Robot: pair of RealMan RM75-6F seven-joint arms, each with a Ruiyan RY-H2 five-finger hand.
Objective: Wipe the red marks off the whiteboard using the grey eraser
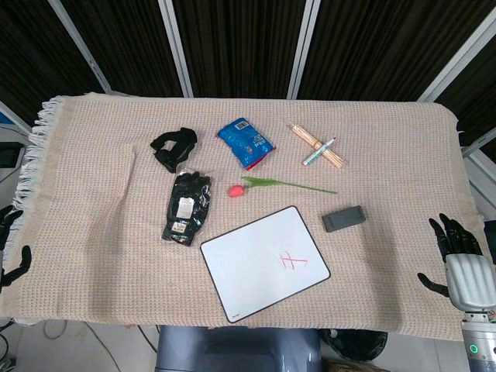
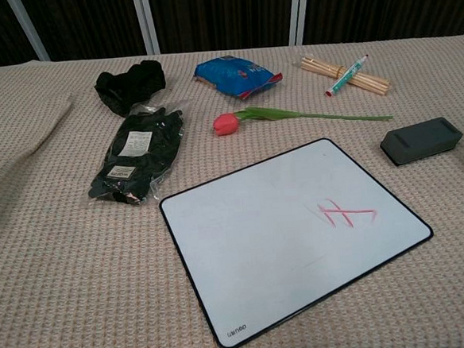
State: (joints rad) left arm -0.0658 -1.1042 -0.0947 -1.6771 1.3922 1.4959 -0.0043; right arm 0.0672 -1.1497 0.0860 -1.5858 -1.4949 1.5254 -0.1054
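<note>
Right hand (image 1: pixel 463 260): positioned at the right edge of the table, fingers spread and raised, holding nothing. Left hand (image 1: pixel 11 244): only dark fingertips show at the left frame edge of the head view; they appear apart with nothing between them. Neither hand shows in the chest view.

Item count on the woven cloth (image 1: pixel 93 256):
- One grey eraser (image 1: pixel 344 218), lying flat, well apart from the right hand and inboard of it, toward the table centre. It sits just beside the upper right corner of the whiteboard, not touching it.
- One whiteboard (image 1: pixel 256 263), black-rimmed, lying flat and rotated slightly, near the front edge at centre.
- One cluster of red marks (image 1: pixel 293 262) on the right half of the whiteboard: crossed strokes.
- One artificial tulip (image 1: pixel 275 184), red bud and green stem, just beyond the whiteboard.
- One bundle of wooden sticks (image 1: pixel 316 145) with one marker pen (image 1: pixel 318 152) lying across it.
- One blue snack packet (image 1: pixel 246 142).
- One clear bag of black items (image 1: pixel 186 208).
- One black strap object (image 1: pixel 173 147) behind the bag.
</note>
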